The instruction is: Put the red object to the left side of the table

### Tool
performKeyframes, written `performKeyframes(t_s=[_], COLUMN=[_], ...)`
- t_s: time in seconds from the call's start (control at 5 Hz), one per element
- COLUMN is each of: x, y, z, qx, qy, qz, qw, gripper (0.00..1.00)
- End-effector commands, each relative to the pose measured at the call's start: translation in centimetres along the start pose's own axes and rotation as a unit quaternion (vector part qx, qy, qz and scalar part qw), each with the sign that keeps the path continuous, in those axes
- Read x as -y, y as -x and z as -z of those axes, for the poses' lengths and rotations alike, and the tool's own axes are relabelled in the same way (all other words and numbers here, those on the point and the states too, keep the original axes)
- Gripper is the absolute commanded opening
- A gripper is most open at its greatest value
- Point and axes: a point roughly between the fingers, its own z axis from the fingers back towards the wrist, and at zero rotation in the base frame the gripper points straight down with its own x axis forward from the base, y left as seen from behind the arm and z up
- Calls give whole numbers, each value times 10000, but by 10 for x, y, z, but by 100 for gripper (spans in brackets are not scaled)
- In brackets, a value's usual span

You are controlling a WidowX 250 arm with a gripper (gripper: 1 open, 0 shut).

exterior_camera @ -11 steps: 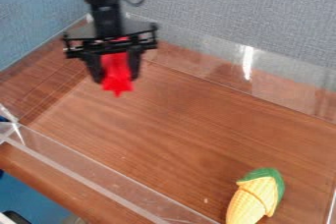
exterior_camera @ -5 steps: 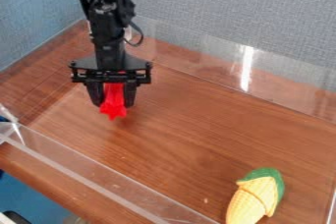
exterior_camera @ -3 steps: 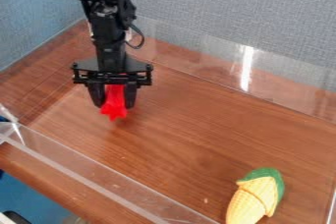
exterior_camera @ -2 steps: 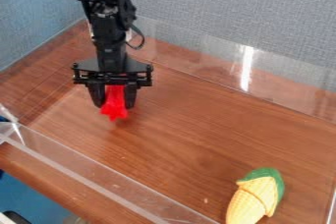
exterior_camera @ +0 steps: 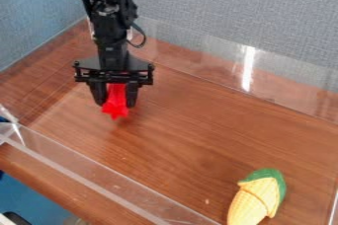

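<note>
gripper (exterior_camera: 115,90): pinched on the red bar, a finger seen at each side of it
red bar (exterior_camera: 117,102): held between the fingertips, directly below the gripper body, over the left part of the table (exterior_camera: 199,135) as the picture shows it
long axis: pointed down and slightly toward the near wall — foreshortened, so its true tilt cannot be told
contact with table: lower end seen at or just above the wood; which of the two cannot be told
nearer arm: only one arm (exterior_camera: 106,12) is seen, and the bar is held by it
coming move: a release straight down seems called for, if the bar is judged far enough left; should it be let go while raised, it could tip over
corn (exterior_camera: 258,198): well apart from the bar, at the near right
count: red bar — one; corn — one; gripper — one; arm — one; table — one
</note>
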Motion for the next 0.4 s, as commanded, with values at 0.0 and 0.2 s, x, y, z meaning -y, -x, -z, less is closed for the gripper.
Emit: performKeyframes(t_s=[0.0, 0.2], x=[5, 4], y=[-14, -15], z=[-10, -3], qx=[269, 215], qy=[27, -3], qz=[102, 93], qw=[9996, 9997], gripper=[100, 0])
